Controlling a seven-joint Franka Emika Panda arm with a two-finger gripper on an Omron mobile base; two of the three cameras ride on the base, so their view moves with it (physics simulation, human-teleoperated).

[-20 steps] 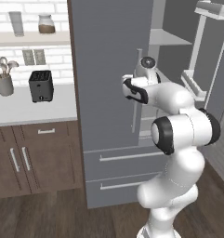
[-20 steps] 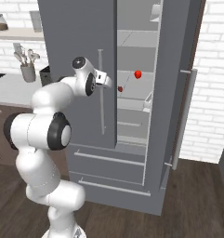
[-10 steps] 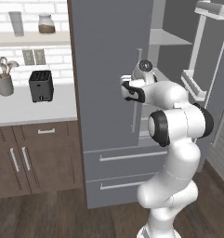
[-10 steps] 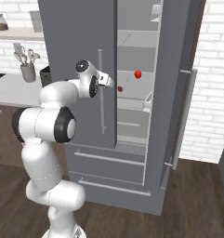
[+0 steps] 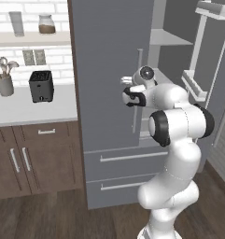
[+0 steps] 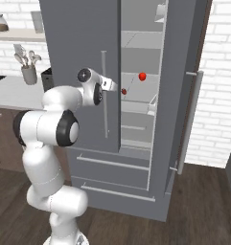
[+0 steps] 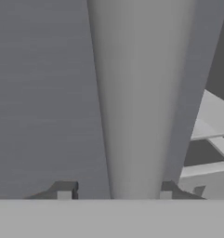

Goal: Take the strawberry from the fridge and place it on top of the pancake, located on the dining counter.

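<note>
one fridge is seen at frame centre, two drawers counted lower centre, one strawberry upper centre, one toaster and one utensil holder at the left

A home kitchen: a tall matte grey fridge with drawers stands beside brown wooden cabinets under a pale worktop carrying a black toaster and a grey utensil pot, against white brick wall tiling, over dark wood flooring.

Both base views face the fridge from opposite sides; the hand view presses close against it.
</note>
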